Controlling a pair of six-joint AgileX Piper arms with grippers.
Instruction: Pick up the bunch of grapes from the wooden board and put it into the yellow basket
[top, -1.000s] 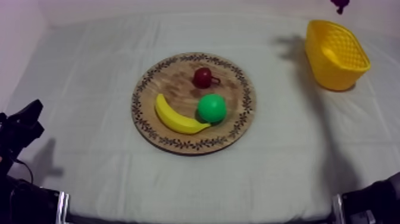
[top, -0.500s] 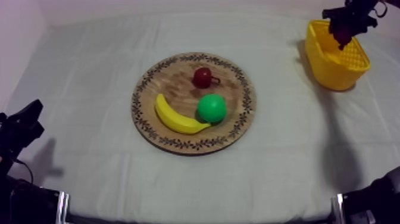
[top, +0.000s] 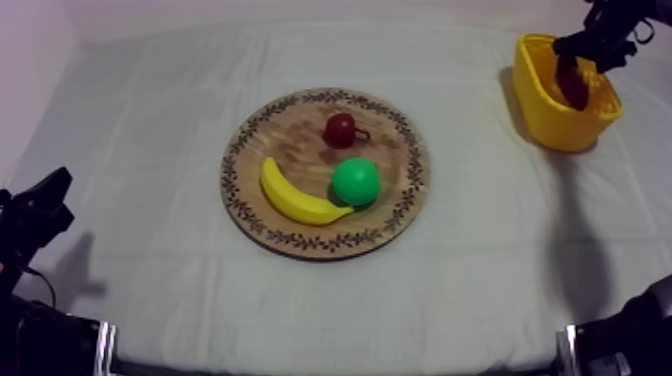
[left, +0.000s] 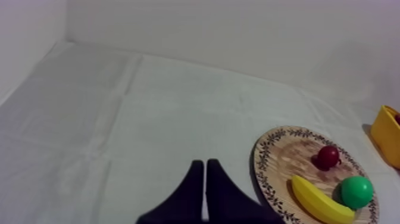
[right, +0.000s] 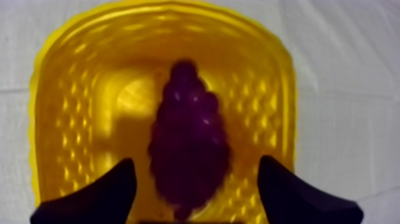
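Purple and dark, the bunch of grapes lies inside the yellow basket; from above you can hardly part its upper end from the right gripper, which hangs just over the basket with its fingers spread wide and a gap at each side of the fruit. Well apart from the basket, your left gripper has its fingers pressed together on nothing, its base cut off. Creased grey-white cloth spreads around the basket, and a pale wall rises behind.

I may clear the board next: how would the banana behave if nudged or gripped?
The banana lies flat and curved, so it would probably pivot or slide, not roll. Its tip seems to touch the green ball, which looks round and may roll away.
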